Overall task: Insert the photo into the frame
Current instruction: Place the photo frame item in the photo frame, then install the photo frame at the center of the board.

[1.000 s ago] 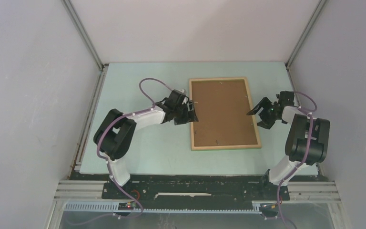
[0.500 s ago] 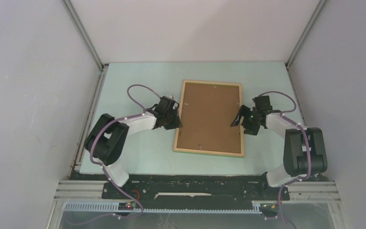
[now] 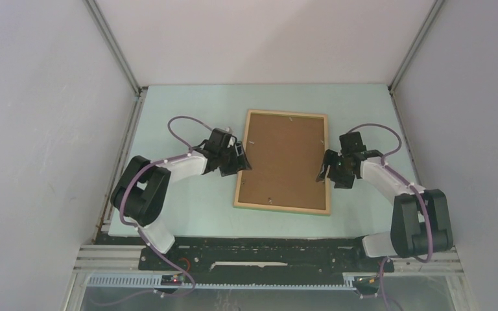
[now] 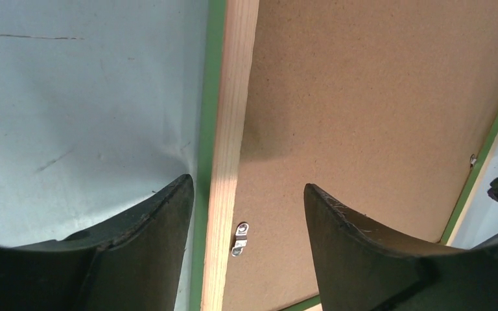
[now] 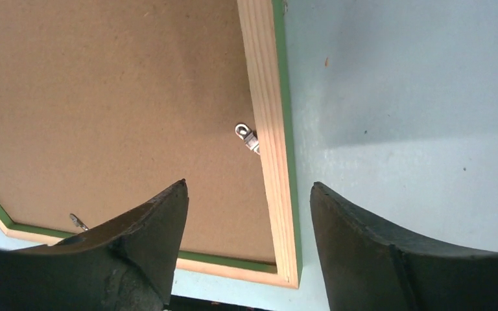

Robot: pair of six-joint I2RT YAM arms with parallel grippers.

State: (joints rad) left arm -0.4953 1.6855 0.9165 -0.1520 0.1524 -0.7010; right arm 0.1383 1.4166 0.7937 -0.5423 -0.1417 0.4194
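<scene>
The frame [image 3: 240,175] lies back side up on the table, pale wood rails with a green outer edge. A brown backing board [image 3: 284,159] fills it. The photo is hidden. My left gripper [image 3: 241,157] is open, its fingers either side of the frame's left rail [image 4: 230,129], one over the table and one over the backing board [image 4: 363,97]. My right gripper [image 3: 326,170] is open in the same way over the right rail [image 5: 266,97]. Neither holds anything. Small metal turn clips [image 4: 240,236] [image 5: 246,137] sit along the inner edge of the rails.
The pale green table top [image 3: 181,207] is closed in by grey walls on the left, right and back, with aluminium posts [image 3: 113,48] in the corners. A black rail [image 3: 266,256] carrying the arm bases runs along the near edge.
The frame has slid left and turned slightly. Both grippers have moved left with it, and the right one has stayed over the right rail.
</scene>
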